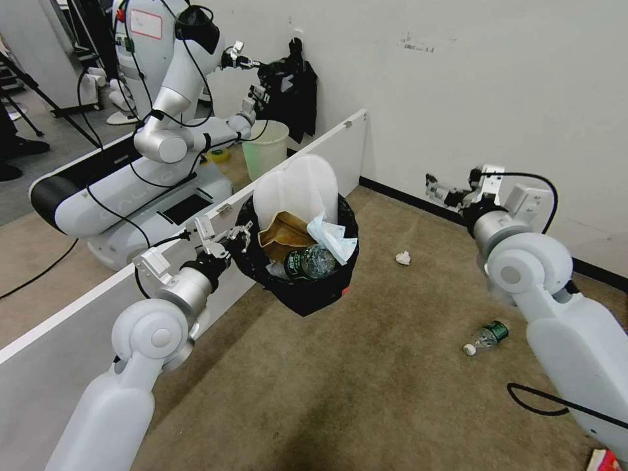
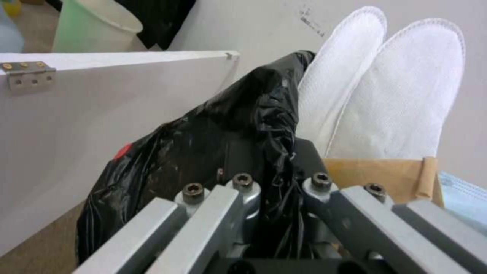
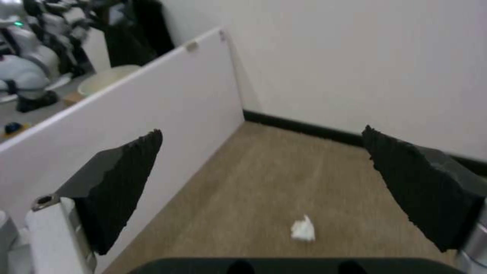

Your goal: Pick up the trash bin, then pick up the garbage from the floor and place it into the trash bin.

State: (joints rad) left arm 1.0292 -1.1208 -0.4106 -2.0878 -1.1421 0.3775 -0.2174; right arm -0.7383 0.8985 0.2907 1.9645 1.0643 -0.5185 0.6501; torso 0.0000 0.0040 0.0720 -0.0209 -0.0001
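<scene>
Nearest, a bottle (image 1: 487, 335) lies on the floor (image 1: 366, 392); the left gripper (image 1: 237, 237) grips the rim of the trash bin (image 1: 302, 288), held in the air beside a white partition (image 1: 65, 340). Farther, the right gripper (image 3: 264, 190) hangs released above a paper wad (image 3: 303, 230), near the wall (image 1: 471, 78)

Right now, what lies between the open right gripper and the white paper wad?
Only bare carpet; the right wrist view shows the right gripper open, above the paper wad.

The arms are glossy white with silver round joints and black cables; the right gripper (image 3: 264, 190) has ridged black pads (image 3: 121, 186).
</scene>
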